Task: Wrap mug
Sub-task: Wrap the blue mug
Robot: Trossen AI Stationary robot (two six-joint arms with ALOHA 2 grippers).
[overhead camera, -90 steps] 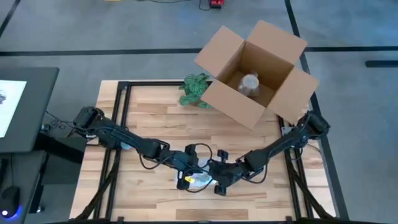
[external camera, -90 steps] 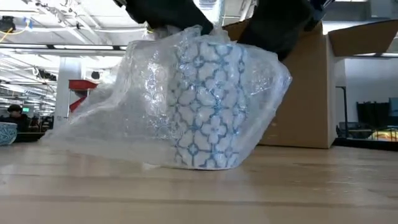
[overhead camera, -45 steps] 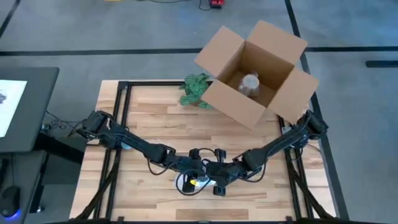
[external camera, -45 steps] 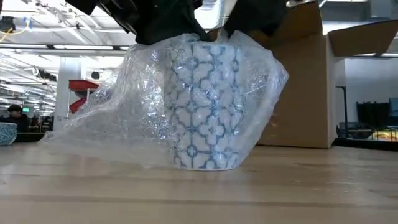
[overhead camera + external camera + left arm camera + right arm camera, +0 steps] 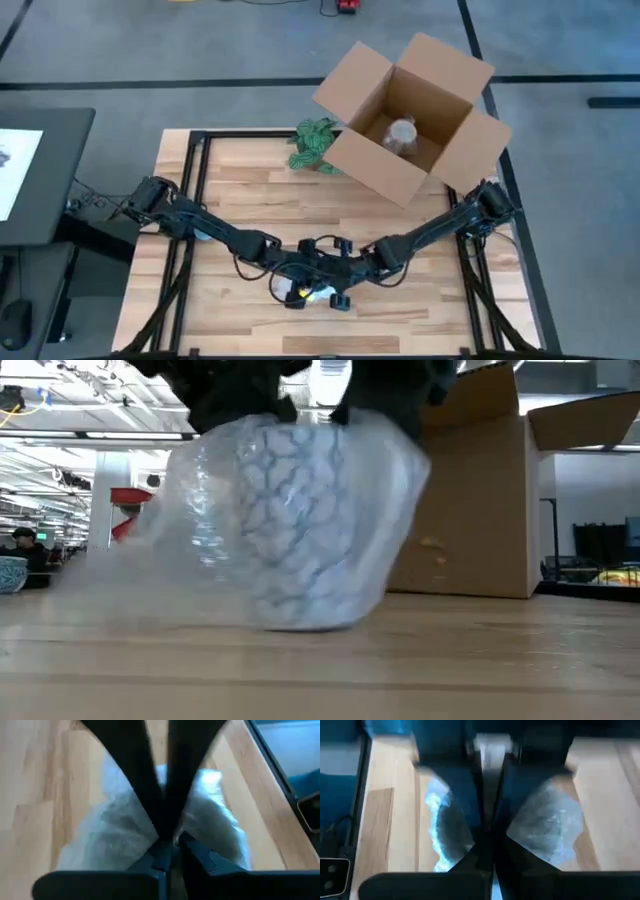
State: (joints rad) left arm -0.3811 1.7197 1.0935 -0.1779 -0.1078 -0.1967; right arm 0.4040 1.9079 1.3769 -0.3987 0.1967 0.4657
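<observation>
Low view: mug (image 5: pixel 300 530) upright, axis vertical, inside bubble wrap (image 5: pixel 200 540); both tools pinching wrap.

This is a large industrial lab or warehouse-style workspace. The low view looks across a wooden table (image 5: pixel 500 660) into a wide hall with rows of strip lights (image 5: pixel 60 435) under a high ceiling and a person (image 5: pixel 18 542) seated far off. From above, a grey concrete floor (image 5: pixel 200 40) marked with dark tape lines surrounds the bench. A black desk (image 5: pixel 45 170) with a screen stands beside it, and an open cardboard box (image 5: pixel 410 115) rests at the table's far edge.
</observation>
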